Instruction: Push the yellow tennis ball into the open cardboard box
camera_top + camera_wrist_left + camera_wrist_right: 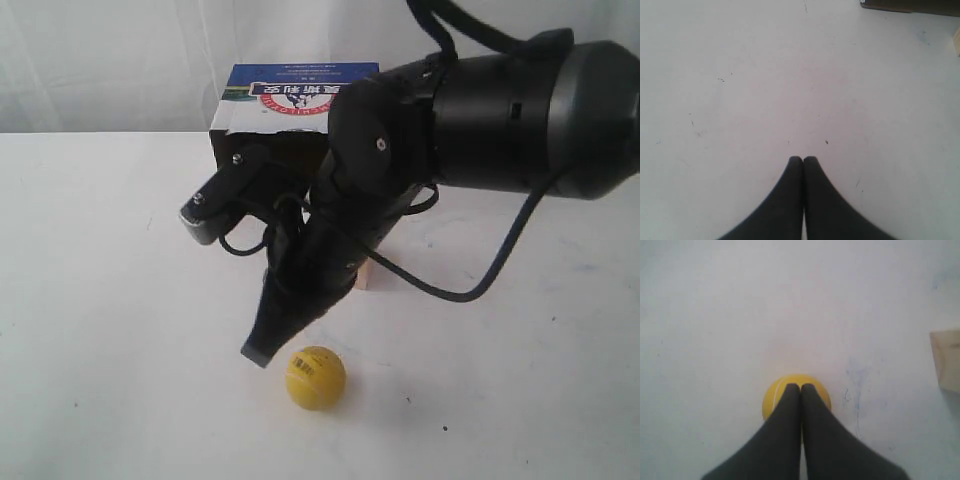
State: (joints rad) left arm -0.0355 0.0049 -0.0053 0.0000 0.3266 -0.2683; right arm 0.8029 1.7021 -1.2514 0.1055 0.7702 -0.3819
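Observation:
The yellow tennis ball [315, 377] lies on the white table near the front, its dark label patch facing up and left. My right gripper [262, 350] is shut, its black tip well above the ball. In the right wrist view the closed fingertips [800, 386] overlap the ball [771, 400], with nothing between them. The open cardboard box [300, 72], with its blue printed top and red-and-white logo, stands at the back, largely behind the right arm. My left gripper [803, 159] is shut over bare table and does not show in the exterior view.
A pale wooden cube [377, 275] sits between ball and box, mostly hidden by the arm; it also shows in the right wrist view [946, 357]. A dark box edge [910, 5] lies far beyond the left gripper. A black cable [470, 285] loops over the table.

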